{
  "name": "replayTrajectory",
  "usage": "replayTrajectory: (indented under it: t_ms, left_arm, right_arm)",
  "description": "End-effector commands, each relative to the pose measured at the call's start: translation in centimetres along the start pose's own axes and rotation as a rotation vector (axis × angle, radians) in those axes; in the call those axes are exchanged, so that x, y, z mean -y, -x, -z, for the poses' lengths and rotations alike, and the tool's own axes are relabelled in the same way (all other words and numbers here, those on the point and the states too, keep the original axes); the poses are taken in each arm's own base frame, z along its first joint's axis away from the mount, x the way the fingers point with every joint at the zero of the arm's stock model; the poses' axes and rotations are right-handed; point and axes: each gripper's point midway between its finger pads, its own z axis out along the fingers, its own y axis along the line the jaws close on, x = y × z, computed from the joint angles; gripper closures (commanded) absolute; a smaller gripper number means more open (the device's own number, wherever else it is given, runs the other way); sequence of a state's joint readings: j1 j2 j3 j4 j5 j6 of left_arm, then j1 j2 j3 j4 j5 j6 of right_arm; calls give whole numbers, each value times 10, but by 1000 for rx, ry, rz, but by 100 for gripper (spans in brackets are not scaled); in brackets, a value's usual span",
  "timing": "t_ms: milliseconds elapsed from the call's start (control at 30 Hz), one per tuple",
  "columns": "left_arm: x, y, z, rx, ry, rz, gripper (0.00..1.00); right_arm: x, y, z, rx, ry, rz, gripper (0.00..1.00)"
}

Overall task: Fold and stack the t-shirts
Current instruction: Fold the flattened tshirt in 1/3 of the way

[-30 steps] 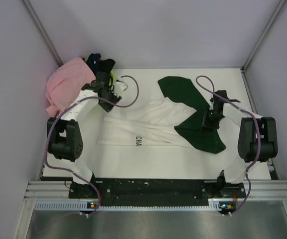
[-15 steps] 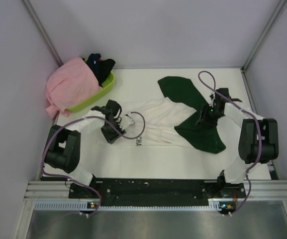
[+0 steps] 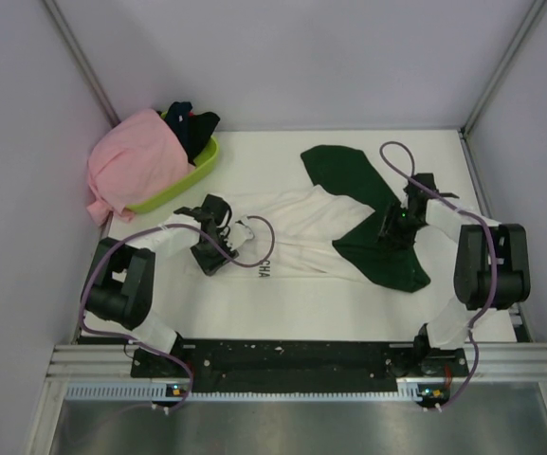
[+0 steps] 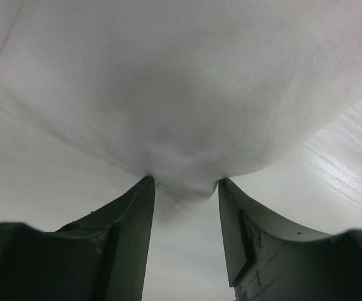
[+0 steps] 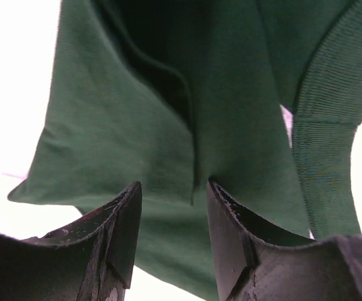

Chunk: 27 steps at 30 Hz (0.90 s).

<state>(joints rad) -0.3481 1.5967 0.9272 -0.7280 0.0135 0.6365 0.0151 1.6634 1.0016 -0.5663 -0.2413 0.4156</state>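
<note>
Top external view: a white shirt (image 3: 292, 248) with dark green sleeves lies spread and rumpled across the middle of the pale surface (image 3: 282, 299), its black lettering (image 3: 264, 268) near the shirt's near-left part. At the shirt's left edge, the left end effector (image 3: 227, 239) is down on the cloth. The left wrist view shows its two fingers (image 4: 130, 216) parted around a small bunched fold of the white shirt (image 4: 187, 94) between their tips. At the shirt's right end, the right end effector (image 3: 393, 230) sits where the two green sleeves meet, one sleeve (image 3: 344, 171) reaching away to the far side and the other sleeve (image 3: 392, 258) spreading toward the near side. The right wrist view shows its fingers (image 5: 121, 226) closing on a fold of green sleeve (image 5: 137, 119). Beyond the shirt's far-left corner stands a lime-green basket (image 3: 195, 169), with a pink shirt (image 3: 131, 171) draped over its left rim and dark shirts (image 3: 190, 123) heaped inside it.
</note>
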Motion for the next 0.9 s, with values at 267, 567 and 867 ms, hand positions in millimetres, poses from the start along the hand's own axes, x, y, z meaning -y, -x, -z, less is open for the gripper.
replayTrajectory:
  t_ms: [267,567,867]
  left_arm:
    - [-3,5,2,35,18,-5,50]
    - [-2,1,-5,5,9,-14,50]
    - [-1,0,-3,-1,4,-25,50]
  right_arm:
    - [12,12,-5,27,-57,22,100]
    - [-24,43,43,136,-83,156,100]
    - [-45,56,34,74,-96,235,97]
